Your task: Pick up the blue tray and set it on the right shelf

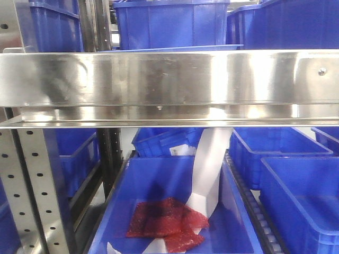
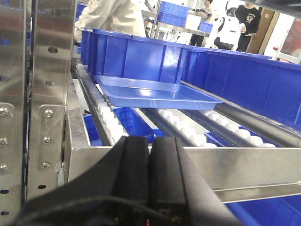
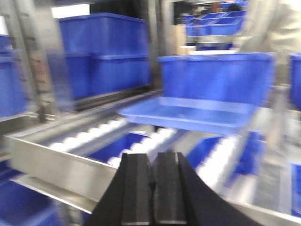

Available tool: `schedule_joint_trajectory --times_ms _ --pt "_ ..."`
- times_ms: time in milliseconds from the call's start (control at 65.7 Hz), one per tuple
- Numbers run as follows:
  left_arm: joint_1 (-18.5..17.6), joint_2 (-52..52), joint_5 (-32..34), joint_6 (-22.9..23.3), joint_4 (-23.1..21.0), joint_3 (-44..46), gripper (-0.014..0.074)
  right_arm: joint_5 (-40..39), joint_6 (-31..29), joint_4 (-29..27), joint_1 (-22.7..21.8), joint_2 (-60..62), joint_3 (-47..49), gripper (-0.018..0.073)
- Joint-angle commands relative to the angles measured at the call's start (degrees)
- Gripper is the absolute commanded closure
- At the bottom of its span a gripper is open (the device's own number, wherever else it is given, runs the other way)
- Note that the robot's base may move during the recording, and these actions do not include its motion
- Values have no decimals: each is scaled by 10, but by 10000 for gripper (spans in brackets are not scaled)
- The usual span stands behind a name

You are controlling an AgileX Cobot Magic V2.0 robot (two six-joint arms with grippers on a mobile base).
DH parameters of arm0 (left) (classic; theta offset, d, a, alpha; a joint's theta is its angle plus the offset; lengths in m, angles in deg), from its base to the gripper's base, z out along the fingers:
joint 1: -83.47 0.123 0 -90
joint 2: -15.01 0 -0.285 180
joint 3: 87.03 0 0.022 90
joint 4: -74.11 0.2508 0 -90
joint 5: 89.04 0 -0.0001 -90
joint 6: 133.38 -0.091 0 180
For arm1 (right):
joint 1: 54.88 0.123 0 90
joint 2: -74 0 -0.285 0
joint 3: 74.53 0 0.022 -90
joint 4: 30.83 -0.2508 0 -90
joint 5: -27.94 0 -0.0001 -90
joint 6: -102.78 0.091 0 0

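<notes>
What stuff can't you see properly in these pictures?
- Blue tray: smeared by motion blur in the right wrist view; in the front view only its edge peeks over the steel beam.
- Person: head cut off by the top edge of the left wrist view.
- Red mesh bag: contents too small to tell, front view.
- Left gripper and right gripper: fingers pressed together, bodies cut off below.

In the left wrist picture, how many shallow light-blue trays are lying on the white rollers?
1. The blue tray lies on the roller tracks of the shelf, just in front of a deep blue bin. Further trays could be hidden behind the bins.
</notes>
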Motion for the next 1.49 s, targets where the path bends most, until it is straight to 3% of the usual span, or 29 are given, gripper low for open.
schedule_joint_trajectory --times_ms 0,137,411,579,701,838,1477 --pt "-3 2 52 3 2 16 645 -48 -39 -5 -41 15 -9 505" --pt "-3 2 52 3 2 16 645 -60 -145 -86 -134 73 -87 505" --pt "-3 2 52 3 2 16 645 -58 -151 -127 -218 206 -218 505" --pt "-3 2 52 3 2 16 645 23 -151 -126 -219 272 -217 505" --pt "-3 2 52 3 2 16 645 14 -155 -126 -219 282 -217 505" --pt "-3 2 52 3 2 16 645 -10 -217 -132 -219 282 -217 505" --pt "-3 2 52 3 2 16 645 -3 -217 -135 -219 282 -217 505"
